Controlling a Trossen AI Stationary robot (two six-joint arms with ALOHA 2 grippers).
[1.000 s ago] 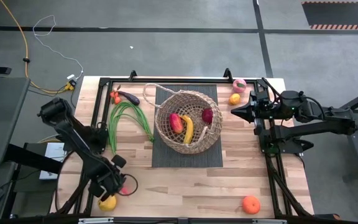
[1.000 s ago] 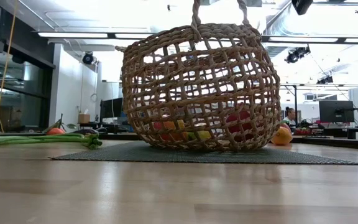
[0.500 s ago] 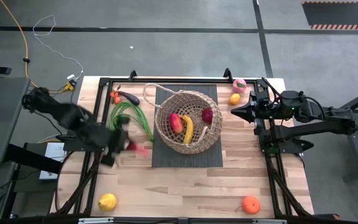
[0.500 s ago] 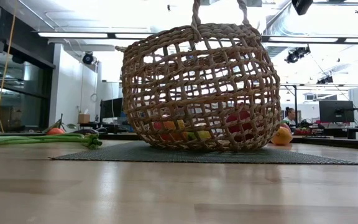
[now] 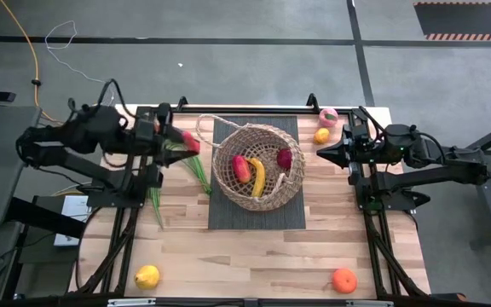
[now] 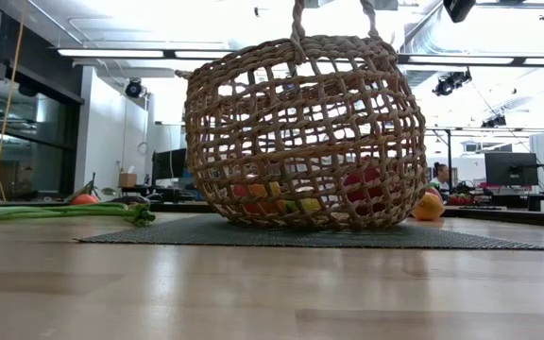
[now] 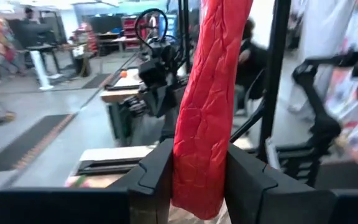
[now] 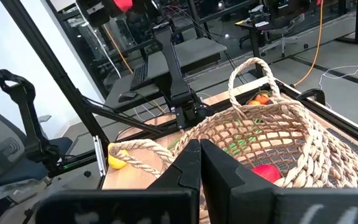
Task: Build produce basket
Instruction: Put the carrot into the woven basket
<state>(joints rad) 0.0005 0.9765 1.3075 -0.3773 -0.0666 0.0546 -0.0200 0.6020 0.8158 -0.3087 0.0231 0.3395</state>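
The round tan wicker basket [image 5: 257, 166] stands on a dark mat and holds a banana [image 5: 258, 176] and two red fruits. My left gripper [image 5: 180, 136] hovers just left of the basket's rim, shut on a long red pepper [image 7: 207, 106]. My right gripper [image 5: 320, 153] waits shut at the basket's right side, touching nothing. Green bean stalks [image 5: 173, 166] lie on the table under the left arm. A lemon [image 5: 147, 275] and an orange [image 5: 343, 280] rest near the near edge. My left gripper pinches the red pepper between its two fingers [image 7: 157, 174], near the pepper's lower end [image 7: 194, 193]. The fingers point about level toward the table's right. The pepper is lifted clear of the table, and its long body [image 5: 191, 141] sticks up from between the fingers.
A small orange-yellow fruit [image 5: 321, 136] and a pink fruit [image 5: 328, 117] sit at the far right, beside my right gripper. Black frame rails [image 5: 135, 153] run along both sides of the table. People and desks show in the room beyond the table.
My left arm has swung from the near left corner, beside the lemon, toward the far edge and up. It has carried the red pepper to a spot just left of the basket's rim. The lemon has stayed where it was.
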